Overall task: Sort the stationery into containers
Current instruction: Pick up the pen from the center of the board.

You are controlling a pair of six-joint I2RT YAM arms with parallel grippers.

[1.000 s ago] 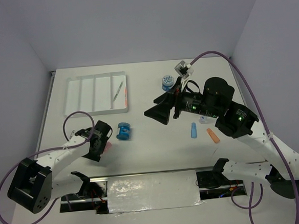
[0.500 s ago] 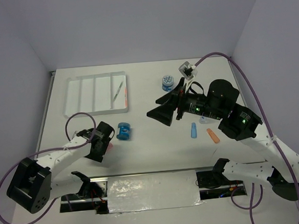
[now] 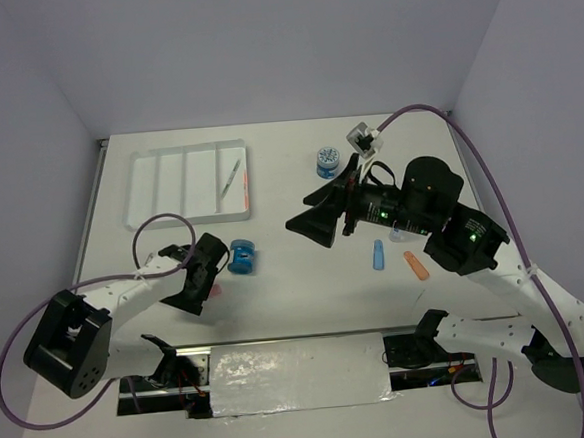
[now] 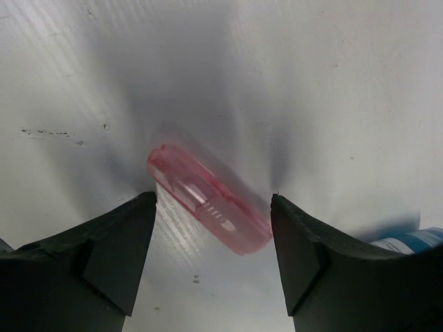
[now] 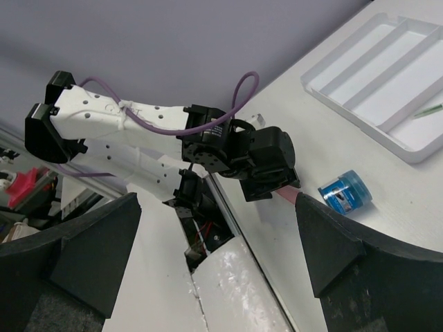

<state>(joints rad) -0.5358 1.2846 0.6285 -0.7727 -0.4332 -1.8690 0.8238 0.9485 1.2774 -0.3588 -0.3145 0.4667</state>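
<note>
White tray (image 3: 187, 186) at upper left is waiting. Right gripper (image 3: 307, 216) is hanging mid-frame, jaws spread wide, empty. Left gripper (image 3: 198, 289) at lower left is holding still beside the blue spool (image 3: 241, 256). Its jaws are spread, straddling the pink piece (image 4: 208, 200) lying on the table, so I'm guessing a grab is coming.

Overhead and right-wrist views sharing tray (image 3: 170, 187) (image 5: 387, 90); left wrist close, downward

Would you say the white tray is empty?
Not empty: in the tray, the grey-green pen and orange pen lie in the rightmost compartment; the other three look bare.
</note>
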